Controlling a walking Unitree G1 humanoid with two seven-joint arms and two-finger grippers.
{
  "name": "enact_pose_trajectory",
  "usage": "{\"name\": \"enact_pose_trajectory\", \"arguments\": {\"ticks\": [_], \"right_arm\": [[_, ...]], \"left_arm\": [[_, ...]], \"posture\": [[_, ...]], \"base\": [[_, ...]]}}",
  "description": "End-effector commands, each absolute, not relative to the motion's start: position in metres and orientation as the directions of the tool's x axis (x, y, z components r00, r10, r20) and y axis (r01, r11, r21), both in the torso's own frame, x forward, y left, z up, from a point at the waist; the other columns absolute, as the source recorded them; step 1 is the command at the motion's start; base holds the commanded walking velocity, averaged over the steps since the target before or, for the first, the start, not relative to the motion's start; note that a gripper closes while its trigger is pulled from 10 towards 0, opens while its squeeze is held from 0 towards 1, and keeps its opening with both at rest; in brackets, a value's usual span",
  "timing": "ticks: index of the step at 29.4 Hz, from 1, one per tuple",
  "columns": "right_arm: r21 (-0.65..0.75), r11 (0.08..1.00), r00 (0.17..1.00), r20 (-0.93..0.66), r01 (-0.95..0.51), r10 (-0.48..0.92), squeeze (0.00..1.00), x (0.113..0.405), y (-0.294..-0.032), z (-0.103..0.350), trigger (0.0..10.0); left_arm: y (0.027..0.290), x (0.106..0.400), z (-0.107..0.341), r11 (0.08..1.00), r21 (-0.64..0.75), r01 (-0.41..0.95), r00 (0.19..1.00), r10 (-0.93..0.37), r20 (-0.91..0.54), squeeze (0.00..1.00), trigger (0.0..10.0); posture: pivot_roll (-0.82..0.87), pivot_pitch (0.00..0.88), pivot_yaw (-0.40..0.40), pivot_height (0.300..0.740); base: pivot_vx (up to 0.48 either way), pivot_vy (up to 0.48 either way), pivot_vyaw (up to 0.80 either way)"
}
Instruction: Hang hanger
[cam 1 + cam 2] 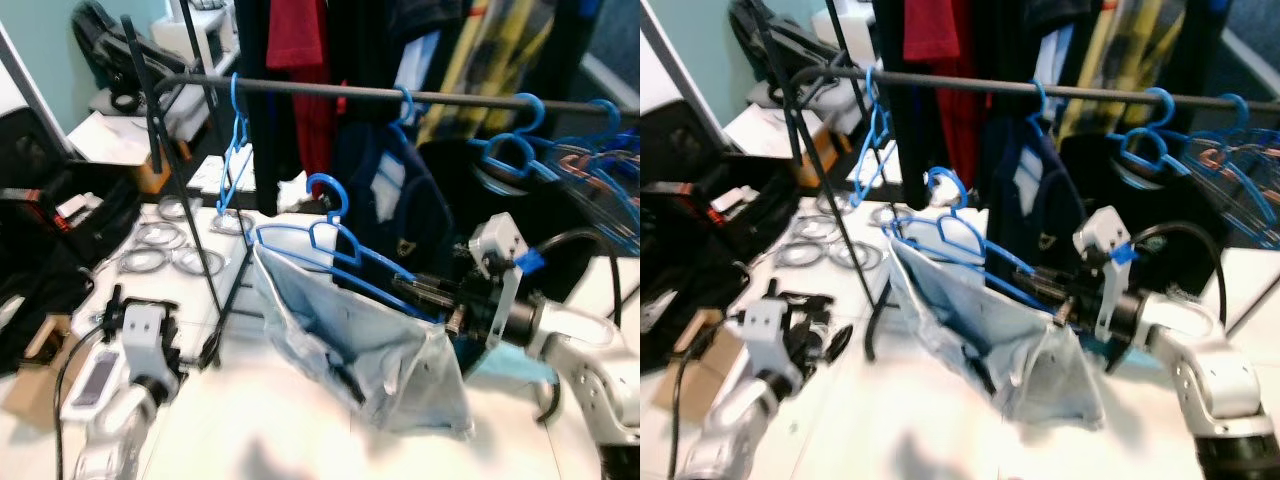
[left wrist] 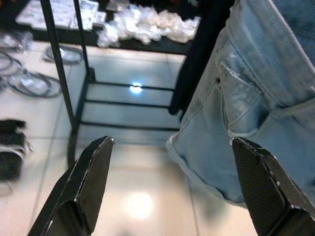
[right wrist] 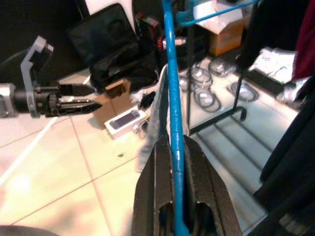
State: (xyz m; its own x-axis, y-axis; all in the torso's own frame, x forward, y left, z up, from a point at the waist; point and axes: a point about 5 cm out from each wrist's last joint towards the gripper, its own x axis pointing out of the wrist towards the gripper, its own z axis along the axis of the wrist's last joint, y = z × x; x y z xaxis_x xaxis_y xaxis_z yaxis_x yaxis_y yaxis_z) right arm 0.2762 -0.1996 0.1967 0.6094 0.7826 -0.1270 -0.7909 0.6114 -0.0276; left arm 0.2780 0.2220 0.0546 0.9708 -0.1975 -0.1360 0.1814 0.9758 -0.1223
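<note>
Right gripper [image 1: 415, 290] reaches out level, clamped on blue plastic hanger [image 1: 335, 240] carrying pale denim shorts [image 1: 370, 360], below black metal rail [image 1: 400, 97]. Left gripper [image 2: 172, 191] held low over white tile floor [image 2: 142, 196], fingers spread, holding nothing.

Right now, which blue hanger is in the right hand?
The blue hanger carrying the light denim garment, below the rail. The right hand clamps its arm; the other blue hangers hook on the rail.

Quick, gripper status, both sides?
Left gripper: open, holding nothing, low beside the denim shorts.
Right gripper: shut on the blue hanger carrying the shorts, below the rail.
</note>
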Motion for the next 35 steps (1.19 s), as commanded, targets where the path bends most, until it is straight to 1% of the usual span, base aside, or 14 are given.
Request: {"name": "enact_pose_trajectory", "arguments": {"ticks": [1,9,10,12,13,16,17,22,26,27,28,29,32,35], "right_arm": [[-0.024,0.56,0.56,-0.071,-0.828,0.825,0.0,0.274,-0.186,0.206,0.0],[0.01,0.508,0.506,-0.065,-0.861,0.86,0.0,0.272,-0.171,0.204,0.0],[0.012,0.49,0.489,-0.061,-0.871,0.87,0.0,0.271,-0.168,0.204,0.0],[0.012,0.49,0.489,-0.061,-0.871,0.87,0.0,0.271,-0.168,0.204,0.0],[0.01,0.47,0.468,-0.061,-0.883,0.881,0.0,0.27,-0.166,0.205,0.0],[0.01,0.47,0.468,-0.061,-0.883,0.881,0.0,0.27,-0.166,0.205,0.0],[0.003,0.447,0.446,-0.067,-0.895,0.893,0.0,0.269,-0.165,0.206,0.0],[-0.003,0.388,0.386,-0.11,-0.922,0.916,0.0,0.264,-0.167,0.207,0.0],[0.006,0.36,0.356,-0.13,-0.933,0.926,0.0,0.261,-0.168,0.206,0.0],[0.013,0.338,0.333,-0.142,-0.941,0.932,0.0,0.259,-0.168,0.206,0.0],[0.013,0.338,0.333,-0.142,-0.941,0.932,0.0,0.259,-0.168,0.206,0.0],[0.018,0.308,0.302,-0.158,-0.951,0.94,0.0,0.256,-0.168,0.206,0.0],[0.025,0.242,0.234,-0.181,-0.97,0.955,0.0,0.251,-0.167,0.209,0.0],[0.019,0.207,0.2,-0.187,-0.978,0.962,0.0,0.25,-0.166,0.214,0.0]], "left_arm": [[0.227,0.288,0.081,0.962,-0.139,0.236,0.967,-0.246,-0.064,0.0,10.0],[0.2,0.299,0.14,0.885,-0.105,0.453,0.889,-0.439,0.131,0.0,10.0],[0.191,0.298,0.159,0.84,-0.077,0.537,0.835,-0.517,0.187,0.0,10.0],[0.191,0.298,0.159,0.84,-0.077,0.537,0.835,-0.517,0.187,0.0,10.0],[0.183,0.295,0.18,0.788,-0.033,0.614,0.77,-0.59,0.242,0.0,10.0],[0.183,0.295,0.18,0.788,-0.033,0.614,0.77,-0.59,0.242,0.0,10.0],[0.182,0.29,0.208,0.727,0.044,0.686,0.685,-0.664,0.3,0.0,10.0],[0.19,0.279,0.27,0.618,0.249,0.745,0.521,-0.773,0.362,0.0,10.0],[0.19,0.268,0.285,0.545,0.301,0.783,0.44,-0.826,0.352,0.0,10.0],[0.187,0.257,0.286,0.467,0.318,0.825,0.369,-0.871,0.324,0.0,10.0],[0.187,0.257,0.286,0.467,0.318,0.825,0.369,-0.871,0.324,0.0,10.0],[0.185,0.248,0.284,0.383,0.321,0.866,0.3,-0.913,0.278,0.0,10.0],[0.178,0.239,0.275,0.279,0.304,0.911,0.228,-0.955,0.191,0.0,10.0],[0.174,0.241,0.266,0.255,0.292,0.922,0.225,-0.965,0.133,0.0,10.0]], "posture": [[-0.07,0.097,0.01,0.74],[-0.07,0.101,0.011,0.74],[-0.07,0.102,0.01,0.74],[-0.07,0.102,0.01,0.74],[-0.08,0.102,0.01,0.74],[-0.08,0.102,0.01,0.74],[-0.08,0.101,0.011,0.74],[-0.07,0.101,0.012,0.74],[-0.08,0.102,0.013,0.74],[-0.08,0.102,0.014,0.74],[-0.08,0.102,0.014,0.74],[-0.08,0.102,0.015,0.74],[-0.08,0.103,0.015,0.74],[-0.08,0.1,0.017,0.74]], "base": [[-0.334,0.0,-0.78],[-0.083,0.0,-0.78],[0.0,0.0,-0.79],[0.0,0.0,-0.79],[0.0,0.0,-0.78],[0.0,0.0,-0.78],[0.0,0.0,0.0],[0.0,0.0,0.0],[0.0,0.0,0.0],[0.0,0.0,0.0],[0.0,0.0,0.0],[0.0,0.0,0.0],[0.0,0.0,0.0],[0.0,0.0,0.0]]}}
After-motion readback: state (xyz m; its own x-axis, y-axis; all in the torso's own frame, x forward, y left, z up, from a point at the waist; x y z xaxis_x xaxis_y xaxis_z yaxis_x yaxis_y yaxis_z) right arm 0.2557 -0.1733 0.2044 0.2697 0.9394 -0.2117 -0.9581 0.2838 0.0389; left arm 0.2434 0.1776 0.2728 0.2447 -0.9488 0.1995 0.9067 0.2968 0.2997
